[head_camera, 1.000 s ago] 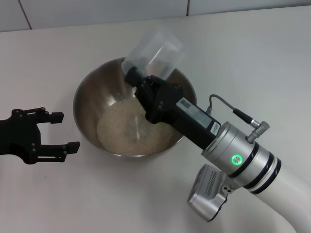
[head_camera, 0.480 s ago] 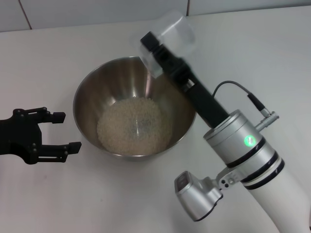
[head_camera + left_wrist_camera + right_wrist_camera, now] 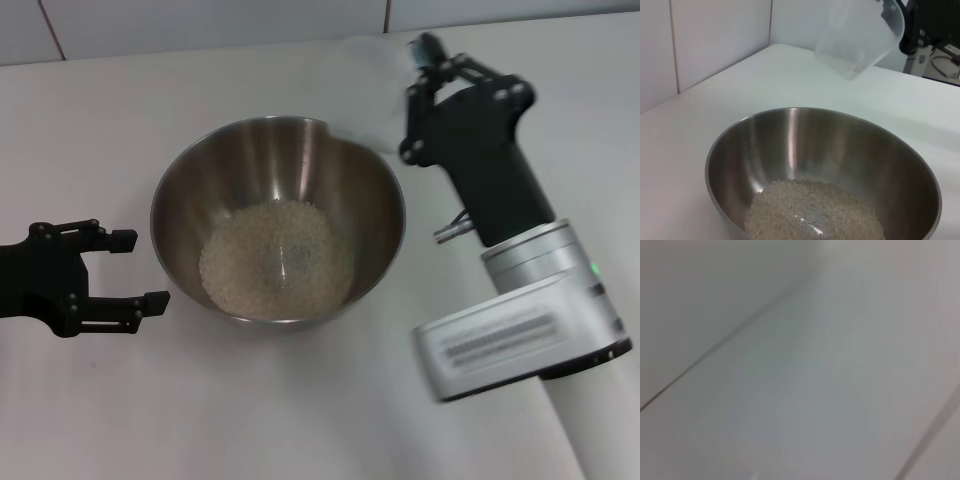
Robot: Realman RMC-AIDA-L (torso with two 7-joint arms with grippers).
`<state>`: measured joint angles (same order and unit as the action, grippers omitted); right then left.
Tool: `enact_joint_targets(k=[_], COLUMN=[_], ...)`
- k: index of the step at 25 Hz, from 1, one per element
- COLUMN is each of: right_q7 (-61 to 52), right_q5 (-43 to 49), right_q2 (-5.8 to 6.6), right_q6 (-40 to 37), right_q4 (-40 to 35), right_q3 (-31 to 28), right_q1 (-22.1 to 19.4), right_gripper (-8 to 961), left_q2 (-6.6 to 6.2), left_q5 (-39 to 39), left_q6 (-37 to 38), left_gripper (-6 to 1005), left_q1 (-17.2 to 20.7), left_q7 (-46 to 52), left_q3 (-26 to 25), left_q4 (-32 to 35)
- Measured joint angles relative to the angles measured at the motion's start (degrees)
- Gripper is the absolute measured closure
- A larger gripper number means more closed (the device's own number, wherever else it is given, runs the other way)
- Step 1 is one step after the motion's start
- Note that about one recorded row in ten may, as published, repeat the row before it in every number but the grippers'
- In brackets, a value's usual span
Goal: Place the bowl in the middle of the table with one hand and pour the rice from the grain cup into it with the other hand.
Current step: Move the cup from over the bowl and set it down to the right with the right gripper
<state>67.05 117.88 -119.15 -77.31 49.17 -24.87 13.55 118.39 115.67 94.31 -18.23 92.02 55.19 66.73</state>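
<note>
The black right gripper (image 3: 425,95) pinches the clear plastic cup (image 3: 857,37) in the air past the far-right rim of the steel bowl (image 3: 190,190) of pale rice (image 3: 275,260); the left gripper (image 3: 125,270) hovers over the white desk (image 3: 300,400), jaws spread.

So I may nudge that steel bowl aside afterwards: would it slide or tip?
The bowl would probably slide easily: smooth steel on a matte white table. The rice heaped low inside likely steadies it, though its rounded sides suggest it could rock.

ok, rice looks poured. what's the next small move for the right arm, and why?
Probably lower the grain cup onto the table right of the bowl and release. The rice sits heaped in the bowl, and the cup looks nearly empty, held by the right pincer in the air past the far-right rim. The left pincer hovers open beside the bowl.
</note>
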Motion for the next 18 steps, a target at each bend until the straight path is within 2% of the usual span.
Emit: enact_joint_targets(k=[5, 9, 13, 18], right_q7=[-30.90, -47.93, -59.59, -62.78], right_q5=[0.34, 0.20, -0.09, 0.35], right_q2=[0.15, -0.09, -0.43, -0.33], right_q6=[-0.02, 1.19, 7.64, 17.80], right_q4=[-6.81, -19.22, -29.35, -32.99], right_q3=[-8.61, -11.40, -11.49, -10.93], right_q1=[-0.96, 3.39, 9.17, 13.62], right_gripper=[884, 877, 871, 862], left_q2=[0.09, 0.08, 0.08, 0.08], left_q5=[-0.02, -0.04, -0.06, -0.09], left_q6=[0.01, 0.00, 0.01, 0.15], left_gripper=[132, 131, 131, 131], left_q1=[-0.05, -0.05, -0.05, -0.05], left_q7=[0.00, 0.00, 0.00, 0.00], left_q3=[0.00, 0.00, 0.00, 0.00], left_q4=[0.00, -0.01, -0.02, -0.02])
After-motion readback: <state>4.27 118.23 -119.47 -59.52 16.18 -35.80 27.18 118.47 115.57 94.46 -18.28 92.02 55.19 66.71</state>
